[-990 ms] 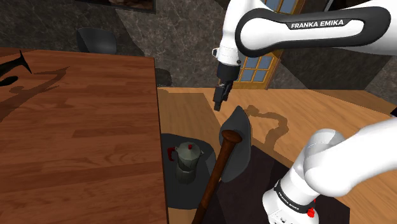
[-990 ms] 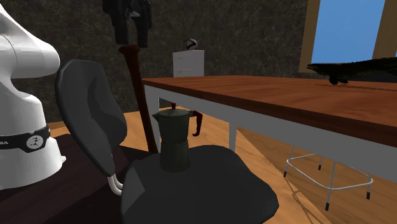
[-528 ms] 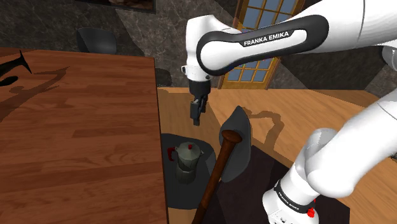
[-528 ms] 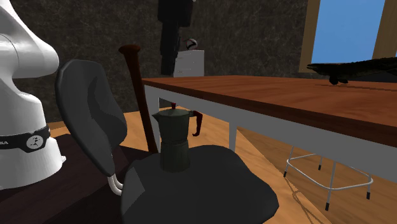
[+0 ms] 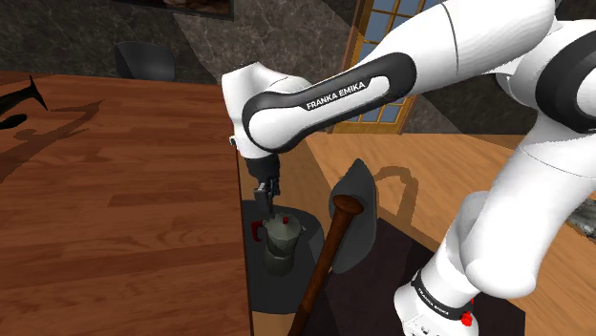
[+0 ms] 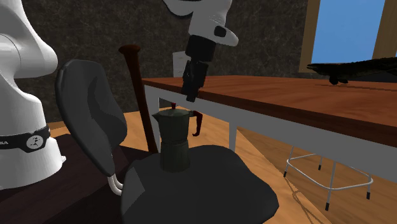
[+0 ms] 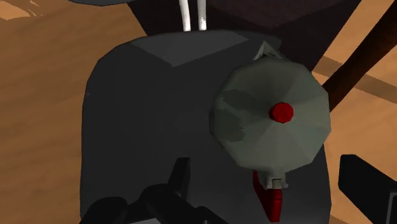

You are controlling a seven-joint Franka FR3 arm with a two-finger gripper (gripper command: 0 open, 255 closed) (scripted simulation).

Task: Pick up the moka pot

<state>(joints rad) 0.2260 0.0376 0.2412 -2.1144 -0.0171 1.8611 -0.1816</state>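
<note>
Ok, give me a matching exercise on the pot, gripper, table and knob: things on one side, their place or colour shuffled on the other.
1 pot
2 gripper
3 table
4 knob

A red
B brown wood
C stands on the dark seat
D open, above the pot

Pairs: 1-C, 2-D, 3-B, 4-A

A grey-green, faceted moka pot (image 5: 283, 239) stands upright with its lid shut, a red knob (image 7: 281, 112) on top and a red handle (image 7: 272, 200) at its side. It sits on a dark grey chair seat (image 5: 272, 291), just beside the brown wooden table (image 5: 115, 191).
</note>
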